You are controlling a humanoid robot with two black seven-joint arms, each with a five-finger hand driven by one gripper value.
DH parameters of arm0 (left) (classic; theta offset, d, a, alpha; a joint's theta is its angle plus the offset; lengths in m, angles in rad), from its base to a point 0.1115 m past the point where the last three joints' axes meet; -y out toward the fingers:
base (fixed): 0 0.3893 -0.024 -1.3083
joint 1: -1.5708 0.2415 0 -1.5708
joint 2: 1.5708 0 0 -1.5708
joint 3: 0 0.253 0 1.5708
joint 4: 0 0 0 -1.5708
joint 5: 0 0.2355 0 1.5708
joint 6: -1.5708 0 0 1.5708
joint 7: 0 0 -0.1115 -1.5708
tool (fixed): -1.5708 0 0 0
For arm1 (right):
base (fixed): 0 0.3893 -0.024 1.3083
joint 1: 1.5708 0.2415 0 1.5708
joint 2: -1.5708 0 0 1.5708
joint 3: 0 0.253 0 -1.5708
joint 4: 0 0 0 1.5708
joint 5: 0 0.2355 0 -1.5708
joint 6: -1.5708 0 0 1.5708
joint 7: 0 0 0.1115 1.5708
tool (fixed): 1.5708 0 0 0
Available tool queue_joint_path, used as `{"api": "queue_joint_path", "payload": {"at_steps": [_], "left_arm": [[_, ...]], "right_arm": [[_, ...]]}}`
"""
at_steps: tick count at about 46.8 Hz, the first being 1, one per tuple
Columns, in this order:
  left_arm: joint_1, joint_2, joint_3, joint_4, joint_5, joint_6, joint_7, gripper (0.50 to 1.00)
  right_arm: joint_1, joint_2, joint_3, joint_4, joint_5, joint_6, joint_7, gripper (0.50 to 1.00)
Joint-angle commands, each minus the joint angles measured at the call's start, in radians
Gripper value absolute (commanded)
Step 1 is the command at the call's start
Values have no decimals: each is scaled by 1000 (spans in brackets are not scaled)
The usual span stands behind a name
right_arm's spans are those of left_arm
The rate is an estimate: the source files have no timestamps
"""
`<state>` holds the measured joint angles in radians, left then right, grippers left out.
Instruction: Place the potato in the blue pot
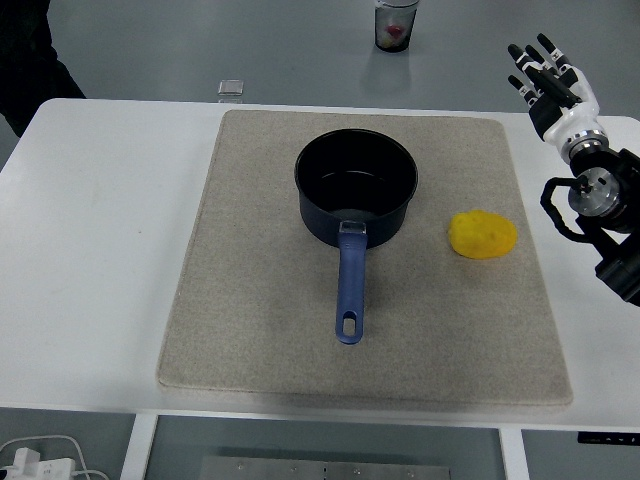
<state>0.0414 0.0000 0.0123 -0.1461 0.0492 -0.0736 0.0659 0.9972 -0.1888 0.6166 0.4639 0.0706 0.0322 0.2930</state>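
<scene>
A dark blue pot (356, 185) stands near the middle of a beige mat (250, 300), its blue handle (350, 290) pointing toward the table's near edge. Its inside looks empty. A yellow potato (483, 235) lies on the mat to the right of the pot, apart from it. My right hand (542, 72) is raised at the far right, above and to the right of the potato, its fingers spread and holding nothing. The left arm is out of view.
A small clear square object (231, 88) lies at the table's far edge. Beyond the table a cup (396, 24) with something red in it stands on the floor. A dark sleeve of a person (30, 60) shows at the top left.
</scene>
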Motion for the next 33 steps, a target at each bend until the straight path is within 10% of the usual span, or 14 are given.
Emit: {"api": "queue_joint_path", "payload": {"at_steps": [1, 33], "left_arm": [[0, 0, 2, 0, 0, 0, 0, 996], [3, 0, 0, 13, 0, 2, 0, 996]], "right_arm": [[0, 0, 0, 1, 0, 0, 0, 926], [5, -47, -93, 9, -34, 46, -2, 926]]}}
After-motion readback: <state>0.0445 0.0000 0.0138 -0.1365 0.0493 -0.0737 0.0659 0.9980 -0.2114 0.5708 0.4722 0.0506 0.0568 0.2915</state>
